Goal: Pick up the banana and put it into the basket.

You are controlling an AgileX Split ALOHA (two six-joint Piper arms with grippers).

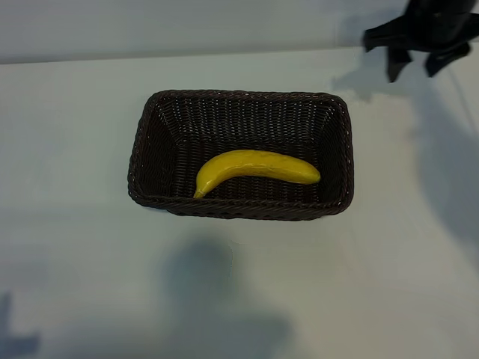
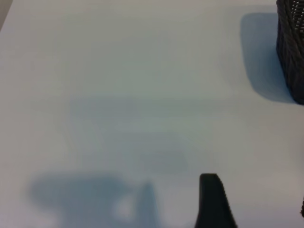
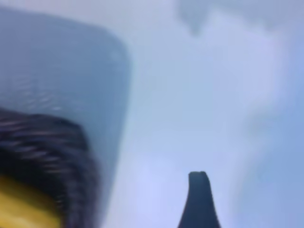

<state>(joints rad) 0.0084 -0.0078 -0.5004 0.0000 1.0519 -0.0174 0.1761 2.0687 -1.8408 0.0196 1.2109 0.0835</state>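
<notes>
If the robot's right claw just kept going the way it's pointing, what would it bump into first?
Probably just the bare white table. The right gripper hangs open and empty, pointing down, off past the basket's far right corner. The banana lies inside the basket, out of its path. Depth is hard to judge.

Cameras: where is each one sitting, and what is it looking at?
Exterior view: high up, looking steeply down at the table, the basket and the banana inside; the right gripper shows at the top corner, open and empty.
Left wrist view: on the left arm, facing mostly bare table; one finger shows.
Right wrist view: on the right arm, looking down near the basket; one finger shows.
Shared: all three see the basket; exterior and right wrist see the banana.
</notes>
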